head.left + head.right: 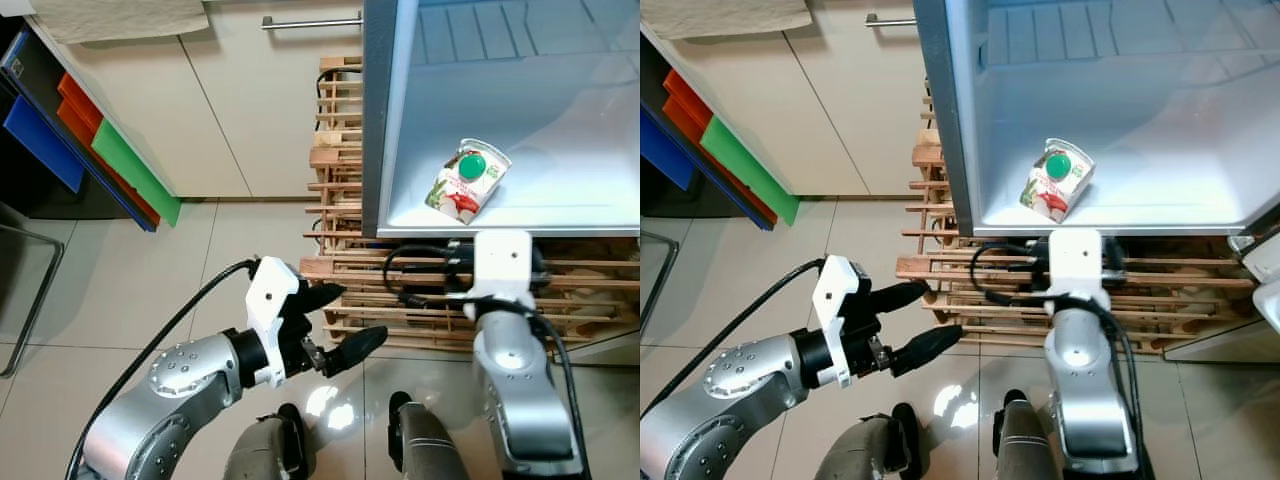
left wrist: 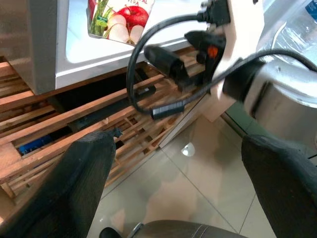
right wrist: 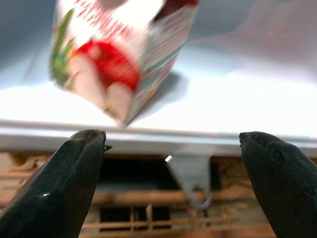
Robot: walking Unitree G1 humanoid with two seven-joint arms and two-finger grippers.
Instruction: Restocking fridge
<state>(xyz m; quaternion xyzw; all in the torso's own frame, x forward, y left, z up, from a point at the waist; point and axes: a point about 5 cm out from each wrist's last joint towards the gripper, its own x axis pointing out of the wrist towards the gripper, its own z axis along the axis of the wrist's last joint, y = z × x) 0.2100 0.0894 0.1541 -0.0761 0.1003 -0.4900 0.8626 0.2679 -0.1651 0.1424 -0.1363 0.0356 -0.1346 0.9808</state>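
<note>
Inside the open fridge, the light, crushable white apple-printed juice carton [image 1: 467, 180] suits a mid-body grip; both claws, right gripper [image 3: 168, 163] and left gripper [image 1: 335, 325], gape empty.

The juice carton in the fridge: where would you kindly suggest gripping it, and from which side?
I would grip the juice carton across its flat side panels, below the green cap, coming from the open front of the fridge. It stands upright near the shelf edge, and the right end effector, open, already faces it.
</note>
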